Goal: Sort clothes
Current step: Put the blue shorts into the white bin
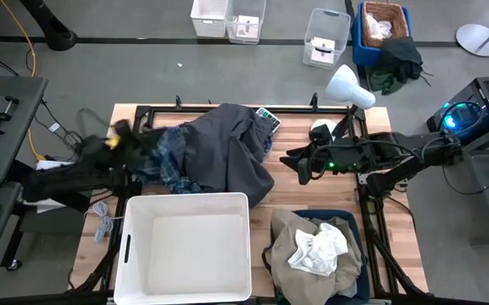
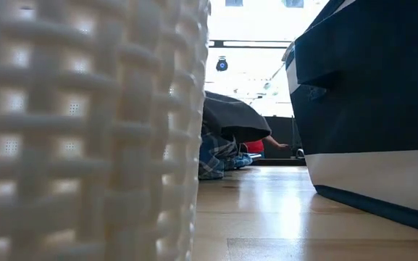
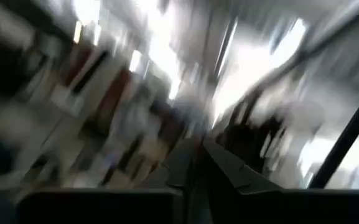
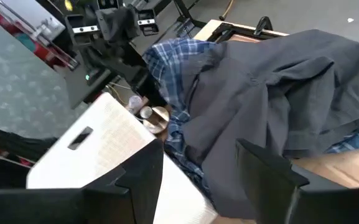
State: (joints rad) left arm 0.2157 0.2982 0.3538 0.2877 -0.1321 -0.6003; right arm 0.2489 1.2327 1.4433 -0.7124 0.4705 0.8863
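The dark grey garment (image 1: 227,152) lies heaped over the blue-and-white plaid shirt (image 1: 172,165) at the table's far middle; both also show in the right wrist view, the grey garment (image 4: 272,87) over the plaid shirt (image 4: 179,62). The beige khaki garment (image 1: 299,229) and the white garment (image 1: 320,247) lie in the dark blue bin (image 1: 358,280) at the near right. My right gripper (image 1: 299,165) is open and empty, just right of the grey heap. My left gripper (image 1: 142,152) is at the plaid shirt's left edge, blurred.
A white woven basket (image 1: 185,197) stands at the near left-middle, close beside the dark blue bin. Black frame rails (image 1: 227,108) run along the table's far edge. A white lamp (image 1: 350,85) and several bins (image 1: 325,38) stand beyond the far edge.
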